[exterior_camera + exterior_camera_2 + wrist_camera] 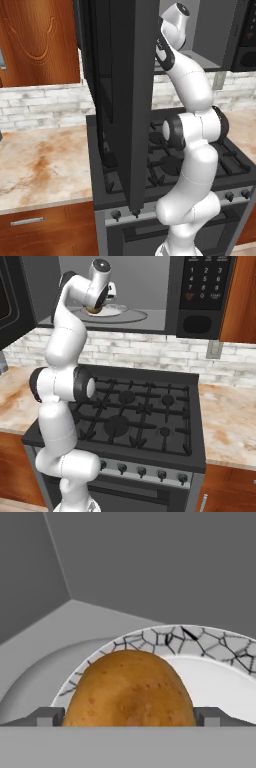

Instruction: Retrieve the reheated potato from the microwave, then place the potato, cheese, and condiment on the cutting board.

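The microwave (150, 286) stands open above the stove, and my arm reaches into its grey interior. Inside, the golden-brown potato (129, 689) lies on a white plate (200, 639) with a crackle-patterned rim, which rests on the glass turntable (137, 317). My gripper (129, 718) is closed on the potato, one dark fingertip (49, 716) against each side of it. From the right base view the hand (100, 298) hangs just over the potato (92, 308). The cheese, condiment and cutting board are out of view.
The microwave's dark door (125, 100) is swung wide open and hangs over the left side of the black gas stove (140, 411). Marbled counters (40, 160) (230, 426) flank the stove. The keypad (205, 281) is at the right of the cavity.
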{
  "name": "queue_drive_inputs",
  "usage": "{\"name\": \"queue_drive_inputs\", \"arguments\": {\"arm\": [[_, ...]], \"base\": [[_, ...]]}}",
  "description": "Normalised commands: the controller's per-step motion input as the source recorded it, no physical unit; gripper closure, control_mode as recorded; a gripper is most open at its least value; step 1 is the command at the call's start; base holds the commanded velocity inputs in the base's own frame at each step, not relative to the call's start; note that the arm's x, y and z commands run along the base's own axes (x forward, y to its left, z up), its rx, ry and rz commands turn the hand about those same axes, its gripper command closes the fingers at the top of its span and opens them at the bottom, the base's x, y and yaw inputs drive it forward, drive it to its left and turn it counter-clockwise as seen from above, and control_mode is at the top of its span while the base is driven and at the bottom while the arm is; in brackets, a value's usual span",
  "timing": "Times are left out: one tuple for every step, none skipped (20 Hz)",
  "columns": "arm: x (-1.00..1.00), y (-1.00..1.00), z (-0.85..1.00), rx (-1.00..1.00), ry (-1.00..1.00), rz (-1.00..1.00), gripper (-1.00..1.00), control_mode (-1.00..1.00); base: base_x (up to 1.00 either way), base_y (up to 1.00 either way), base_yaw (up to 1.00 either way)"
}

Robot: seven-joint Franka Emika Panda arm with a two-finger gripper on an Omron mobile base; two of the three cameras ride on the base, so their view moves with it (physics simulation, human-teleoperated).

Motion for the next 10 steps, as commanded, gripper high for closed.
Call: {"name": "queue_drive_inputs", "arguments": {"arm": [[0.02, 0.33, -0.58, 0.0, 0.08, 0.0, 1.0, -1.0], [0.0, 0.29, -0.55, 0.0, 0.06, 0.0, 1.0, -1.0], [0.0, 0.2, -0.46, 0.0, 0.0, 0.0, 1.0, -1.0], [-0.09, 0.13, -0.35, 0.0, 0.0, 0.0, 1.0, -1.0], [-0.2, 0.12, -0.24, 0.0, 0.0, 0.0, 1.0, -1.0], [-0.24, 0.11, -0.12, 0.0, 0.0, 0.0, 1.0, -1.0], [-0.24, 0.08, -0.03, 0.01, 0.0, 0.0, 1.0, -1.0], [-0.17, 0.07, 0.0, 0.01, -0.03, 0.0, 1.0, -1.0], [-0.18, 0.02, 0.06, 0.0, -0.08, 0.0, 1.0, -1.0], [-0.18, 0.0, 0.17, 0.0, -0.12, 0.0, 1.0, -1.0]], "base": [[0.0, 0.0, 0.0], [0.0, 0.0, 0.0], [0.0, 0.0, 0.0], [0.0, 0.0, 0.0], [0.0, 0.0, 0.0], [0.0, 0.0, 0.0], [0.0, 0.0, 0.0], [0.0, 0.0, 0.0], [0.0, 0.0, 0.0], [0.0, 0.0, 0.0]]}}
